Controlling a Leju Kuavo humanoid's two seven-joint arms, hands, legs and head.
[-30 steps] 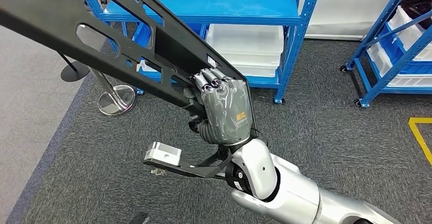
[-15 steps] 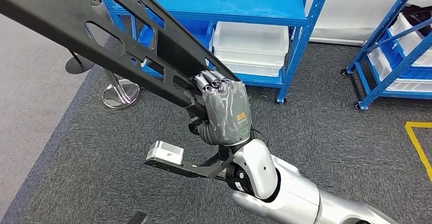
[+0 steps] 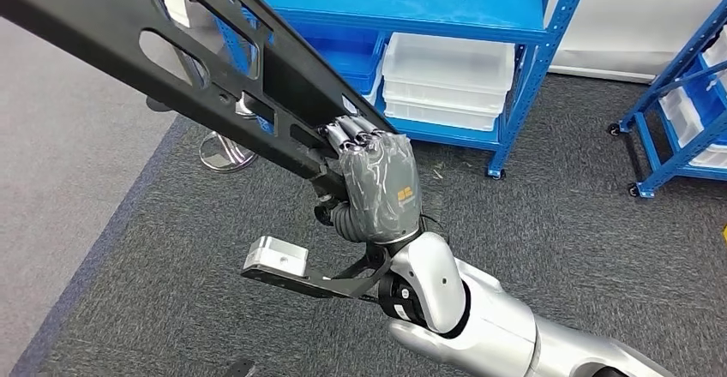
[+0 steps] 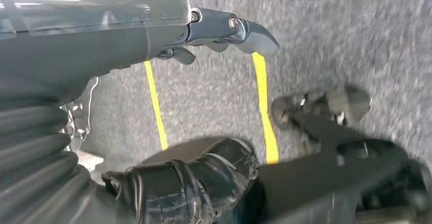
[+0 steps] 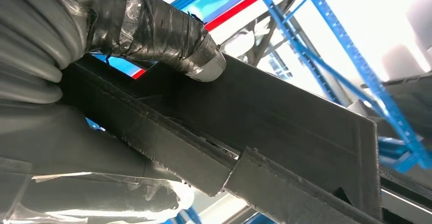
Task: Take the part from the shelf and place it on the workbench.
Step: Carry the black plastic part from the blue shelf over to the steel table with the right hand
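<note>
The part is a long black flat beam (image 3: 171, 43) with cut-out slots, slanting from the top left of the head view down to the middle. My right hand (image 3: 380, 190) grips its lower end, fingers curled over the top edge. In the right wrist view the taped thumb (image 5: 168, 35) presses on one face of the black beam (image 5: 285, 132), with the fingers wrapped under it. My left hand (image 4: 102, 35) hangs over dark carpet with yellow floor lines (image 4: 262, 96), its fingers apart and nothing in them.
A blue shelf (image 3: 429, 8) stands ahead, with white plastic bins (image 3: 446, 77) on its lower level. A second blue shelf on castors (image 3: 677, 111) is at the right edge. A round metal stanchion base (image 3: 227, 150) sits behind the beam. Lighter grey floor (image 3: 51, 180) borders the carpet at the left.
The whole scene has slid to the right in the picture, so the camera has turned left. My right hand and the beam keep the same place in the view.
</note>
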